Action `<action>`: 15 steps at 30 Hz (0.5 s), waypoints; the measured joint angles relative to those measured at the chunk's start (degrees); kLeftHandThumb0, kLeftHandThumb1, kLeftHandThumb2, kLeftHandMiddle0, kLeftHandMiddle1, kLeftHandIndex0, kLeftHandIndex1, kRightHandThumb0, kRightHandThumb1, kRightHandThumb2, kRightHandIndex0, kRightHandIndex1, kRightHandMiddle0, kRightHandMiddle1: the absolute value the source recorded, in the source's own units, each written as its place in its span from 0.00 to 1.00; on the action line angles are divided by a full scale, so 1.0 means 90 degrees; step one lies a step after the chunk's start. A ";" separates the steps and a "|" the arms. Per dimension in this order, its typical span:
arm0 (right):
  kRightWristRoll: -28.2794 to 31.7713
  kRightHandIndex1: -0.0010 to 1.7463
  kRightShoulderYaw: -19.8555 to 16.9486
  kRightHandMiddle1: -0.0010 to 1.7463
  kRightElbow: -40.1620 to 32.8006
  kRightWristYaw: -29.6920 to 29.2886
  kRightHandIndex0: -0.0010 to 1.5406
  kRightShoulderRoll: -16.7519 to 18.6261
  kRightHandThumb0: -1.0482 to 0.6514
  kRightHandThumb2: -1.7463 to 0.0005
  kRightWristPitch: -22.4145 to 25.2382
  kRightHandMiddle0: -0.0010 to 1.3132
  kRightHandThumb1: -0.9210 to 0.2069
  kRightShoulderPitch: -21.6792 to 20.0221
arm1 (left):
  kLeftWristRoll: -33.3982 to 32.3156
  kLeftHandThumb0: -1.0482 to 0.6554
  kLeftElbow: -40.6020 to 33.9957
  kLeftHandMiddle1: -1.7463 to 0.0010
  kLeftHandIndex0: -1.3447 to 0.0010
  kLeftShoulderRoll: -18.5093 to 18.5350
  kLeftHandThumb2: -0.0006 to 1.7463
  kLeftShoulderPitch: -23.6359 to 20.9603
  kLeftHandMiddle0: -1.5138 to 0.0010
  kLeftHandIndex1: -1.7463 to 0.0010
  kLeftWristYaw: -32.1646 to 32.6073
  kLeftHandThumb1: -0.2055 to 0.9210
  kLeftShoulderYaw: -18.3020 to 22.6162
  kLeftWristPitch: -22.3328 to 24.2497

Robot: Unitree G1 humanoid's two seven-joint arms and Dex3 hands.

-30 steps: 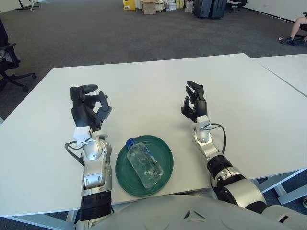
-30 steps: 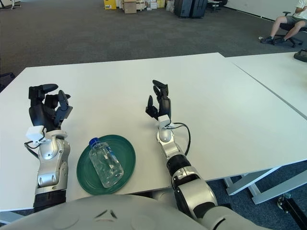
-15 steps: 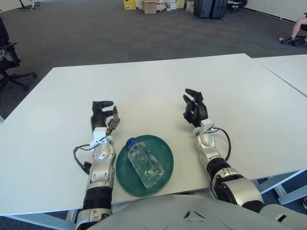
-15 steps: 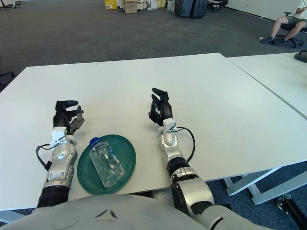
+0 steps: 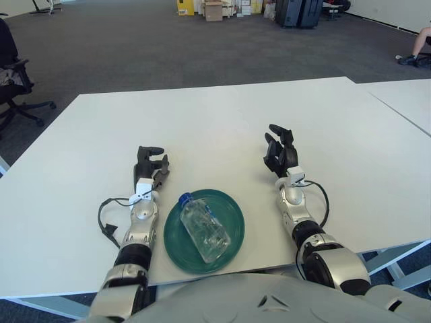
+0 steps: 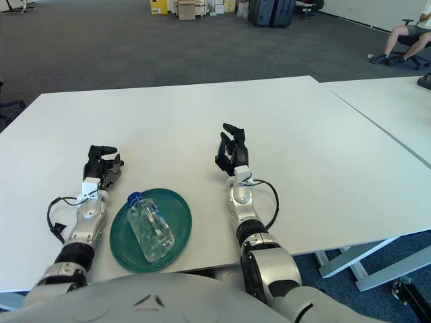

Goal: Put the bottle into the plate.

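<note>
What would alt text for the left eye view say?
A clear bottle with a blue cap lies on its side in a green plate on a white table. The robot's left hand and right hand flank it, holding nothing.

A white table point(image 5: 222, 121) fills the foreground, with a second one point(image 5: 404, 94) just beside it on the right. Beyond lies dark grey carpet point(image 5: 135, 47), an office chair point(image 5: 17, 84) at left, and what look like boxes point(image 5: 214, 9) along the far side.

One bottle point(image 5: 203, 231), one plate point(image 5: 231, 212), two hands, left point(image 5: 151, 164) and right point(image 5: 280, 152), two tables, side by side point(image 5: 404, 94), one chair point(image 5: 13, 81)
</note>
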 measured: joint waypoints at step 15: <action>0.0110 0.08 -0.0191 0.58 -0.0155 0.0287 0.30 0.0083 0.27 0.51 -0.0004 0.03 0.00 0.0089 | 0.0147 0.23 0.2267 0.65 0.86 0.0492 0.41 -0.0884 0.76 0.33 0.0386 1.00 -0.0059 -0.0484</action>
